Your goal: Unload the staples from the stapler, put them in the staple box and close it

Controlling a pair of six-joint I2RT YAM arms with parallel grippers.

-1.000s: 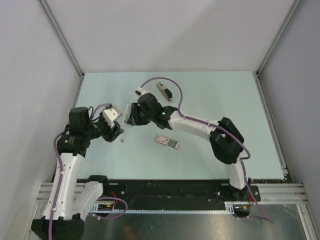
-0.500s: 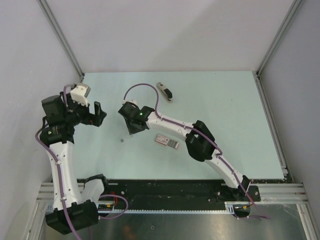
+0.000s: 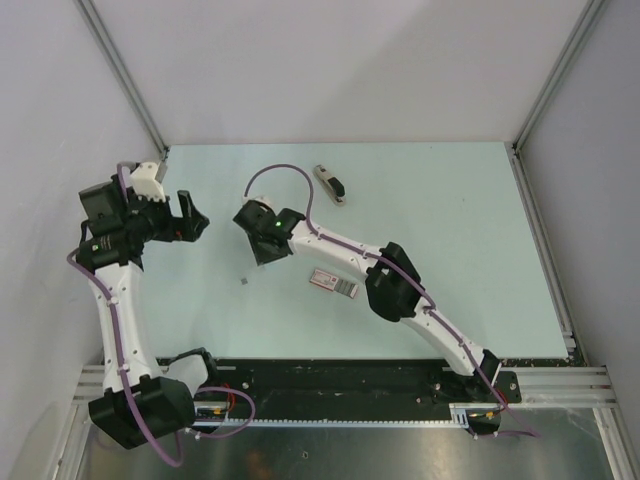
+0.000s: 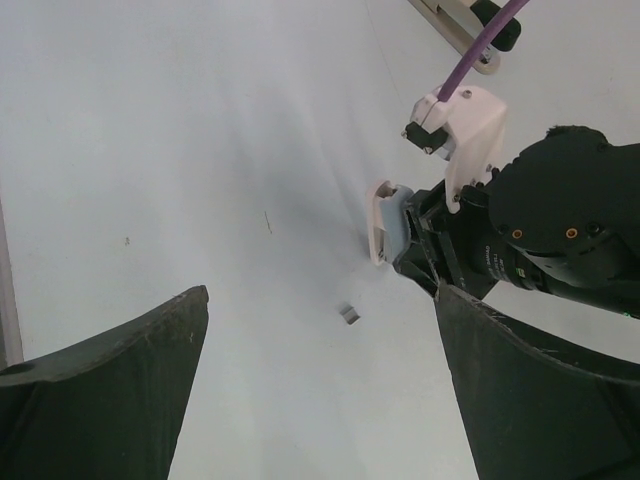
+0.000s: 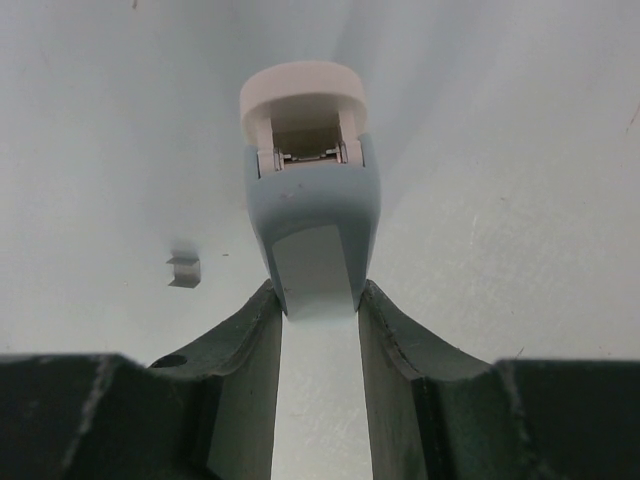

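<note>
My right gripper [image 5: 318,300] is shut on a small light-blue and pinkish-white stapler [image 5: 310,190], whose front end shows a metal channel. In the top view the right gripper [image 3: 262,250] holds it low over the table, left of centre. A tiny grey strip of staples [image 5: 184,271] lies loose on the table just beside it; it also shows in the top view [image 3: 245,283] and the left wrist view [image 4: 348,315]. My left gripper [image 3: 190,225] is open and empty, raised at the far left. Its view shows the stapler [image 4: 384,222].
A slim tan-grey tool with a black top [image 3: 328,184] lies at the back, also in the left wrist view [image 4: 465,30]. A flat pink-and-white striped box [image 3: 333,283] lies near the middle. The left wall is close behind the left arm.
The left arm has drawn back to the left and risen, away from the stapler. The right gripper has moved down with the stapler. The staple strip has stayed put.
</note>
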